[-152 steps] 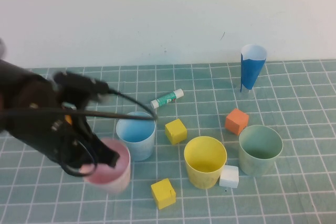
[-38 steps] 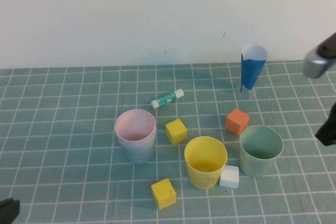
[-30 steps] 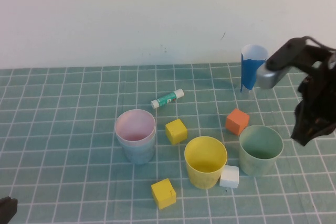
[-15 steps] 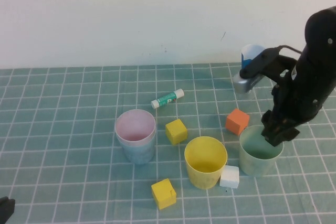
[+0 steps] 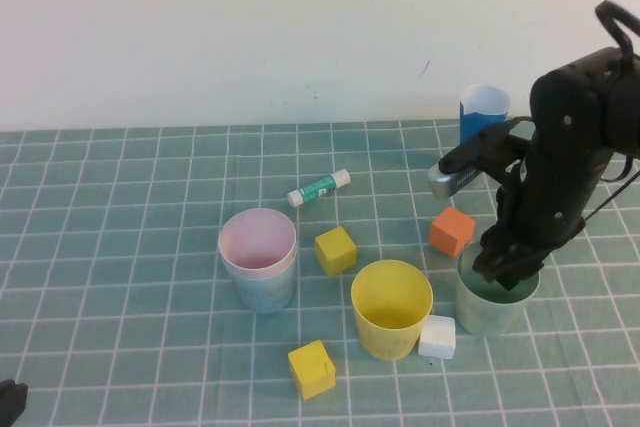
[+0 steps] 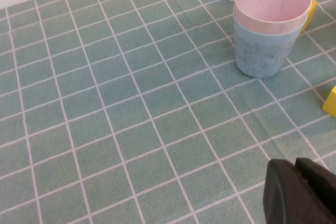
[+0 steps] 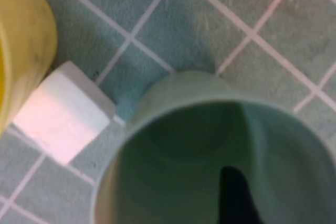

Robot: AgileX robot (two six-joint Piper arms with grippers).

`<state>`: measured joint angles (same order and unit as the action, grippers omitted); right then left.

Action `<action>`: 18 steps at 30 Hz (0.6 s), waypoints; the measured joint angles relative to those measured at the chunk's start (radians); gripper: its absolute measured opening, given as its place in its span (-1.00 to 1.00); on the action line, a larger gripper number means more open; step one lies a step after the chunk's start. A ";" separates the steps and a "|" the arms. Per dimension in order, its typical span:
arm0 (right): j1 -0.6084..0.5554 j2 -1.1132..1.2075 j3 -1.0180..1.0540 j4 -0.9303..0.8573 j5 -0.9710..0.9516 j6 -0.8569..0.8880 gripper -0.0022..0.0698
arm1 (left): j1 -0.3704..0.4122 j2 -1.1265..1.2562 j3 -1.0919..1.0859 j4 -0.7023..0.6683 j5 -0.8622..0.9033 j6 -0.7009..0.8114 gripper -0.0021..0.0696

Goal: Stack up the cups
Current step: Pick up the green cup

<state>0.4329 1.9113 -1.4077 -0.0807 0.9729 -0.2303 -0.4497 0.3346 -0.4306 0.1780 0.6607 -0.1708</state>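
right hand (image 5: pixel 503 272): at pale green cup (image 5: pixel 497 299) rim, one finger inside, spread unclear | left hand (image 6: pixel 302 195): shut, parked raised near bench (image 5: pixel 120 247) edge | step: grasping green cup; next: pinch wall, lift toward yellow cup (image 5: pixel 391 308) | high and left wrist views show pink cup (image 6: pixel 271 4) nested in blue cup (image 6: pixel 265 51)

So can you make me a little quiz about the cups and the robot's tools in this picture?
1. True or false: the pink cup sits inside the light blue cup.
2. Which cup is the right tool reaching into? A yellow cup B pale green cup C pink cup
3. Fill in: the small cube touching the yellow cup is coloured ____.

Key
1. True.
2. B, the pale green cup; one finger is inside it.
3. White; the white cube. The left tool is shut, raised by the table's near left edge.
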 joint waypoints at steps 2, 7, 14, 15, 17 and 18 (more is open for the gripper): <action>0.000 0.017 0.000 0.000 -0.018 0.000 -0.09 | 0.000 0.000 0.000 0.000 0.000 0.001 -0.94; 0.000 0.015 0.000 0.002 -0.037 0.000 -0.77 | 0.000 0.000 0.000 0.000 0.000 0.001 -0.94; 0.000 -0.092 -0.013 -0.026 0.011 0.000 -0.89 | 0.000 0.000 0.000 0.000 0.000 0.001 -0.94; 0.000 -0.117 -0.026 -0.028 0.034 -0.005 -0.89 | 0.000 0.000 0.000 0.000 0.000 0.001 -0.94; 0.000 -0.164 -0.065 -0.025 0.089 -0.028 -0.89 | 0.000 0.000 0.000 0.000 0.000 0.001 -0.94; 0.000 -0.189 -0.090 -0.013 0.120 -0.044 -0.89 | 0.000 0.000 0.000 0.000 0.000 0.001 -0.94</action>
<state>0.4329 1.7224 -1.4974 -0.0939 1.0932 -0.2744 -0.4497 0.3346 -0.4306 0.1780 0.6607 -0.1698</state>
